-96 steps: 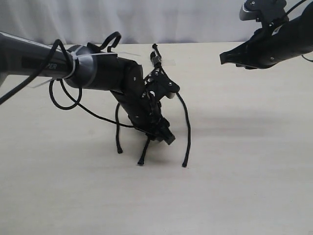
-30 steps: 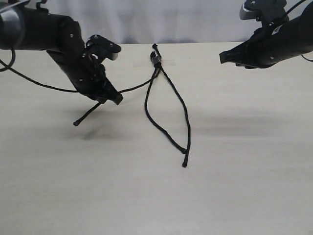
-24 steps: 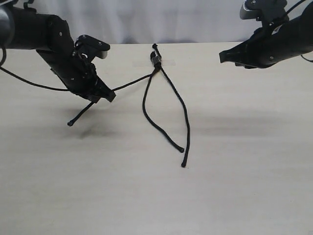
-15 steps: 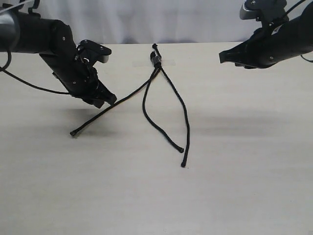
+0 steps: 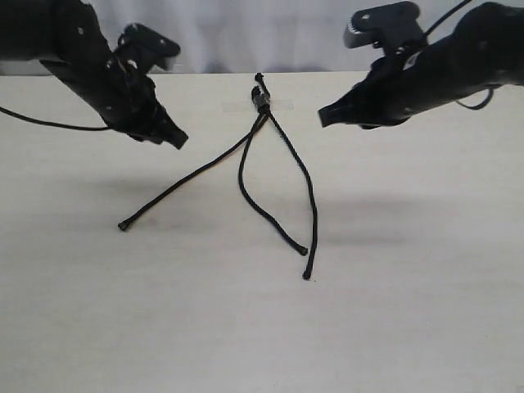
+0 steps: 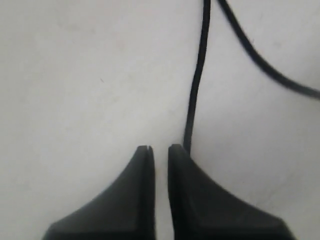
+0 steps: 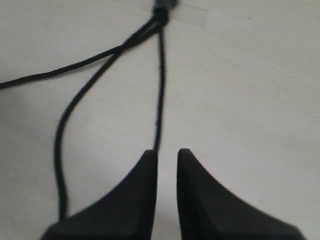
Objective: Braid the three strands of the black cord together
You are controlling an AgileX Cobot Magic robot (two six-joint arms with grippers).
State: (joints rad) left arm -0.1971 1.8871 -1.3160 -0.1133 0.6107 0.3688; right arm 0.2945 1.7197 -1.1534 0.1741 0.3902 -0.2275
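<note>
Between left tool [image 5: 178, 141] and right tool [image 5: 324, 119], 3 strands [image 5: 241, 172] untouched, tools narrowly parted, empty

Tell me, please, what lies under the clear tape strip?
The knot of the black cord sits under the tape strip, against the table; how much is covered is too small to tell.

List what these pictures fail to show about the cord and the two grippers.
- Left wrist view: a strand passes behind the left gripper. Its run beyond that is hidden, so contact is unclear.
- Right wrist view: the knot is cut off by the frame edge. The straight strand disappears behind the right gripper.
- Exterior view: the strand tips are too small for detail. Both grippers' jaw gaps are lost in dark silhouettes.
</note>
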